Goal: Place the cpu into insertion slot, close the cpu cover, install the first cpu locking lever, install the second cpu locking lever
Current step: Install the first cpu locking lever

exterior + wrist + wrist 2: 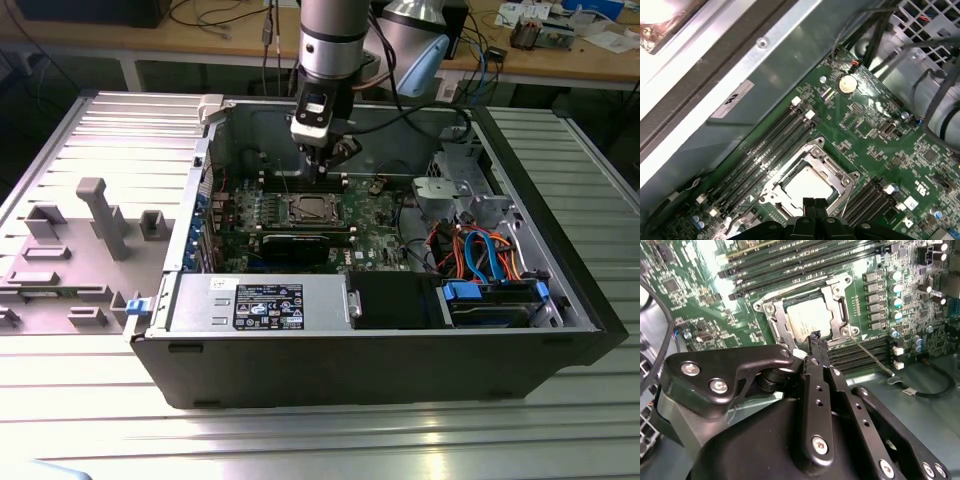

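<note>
While the cpu (807, 320) sat in the insertion slot (767, 310) beneath the lowered cpu cover (834, 295), the tool (816, 337) hung at the socket's edge, clamped together and gripping nothing, apparently to push the free locking lever (871, 357).

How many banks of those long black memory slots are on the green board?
2. The first bank lies between the CPU and the grey case wall; the second bank lies on the CPU's opposite side, one end perhaps hidden behind the end effector.
</note>
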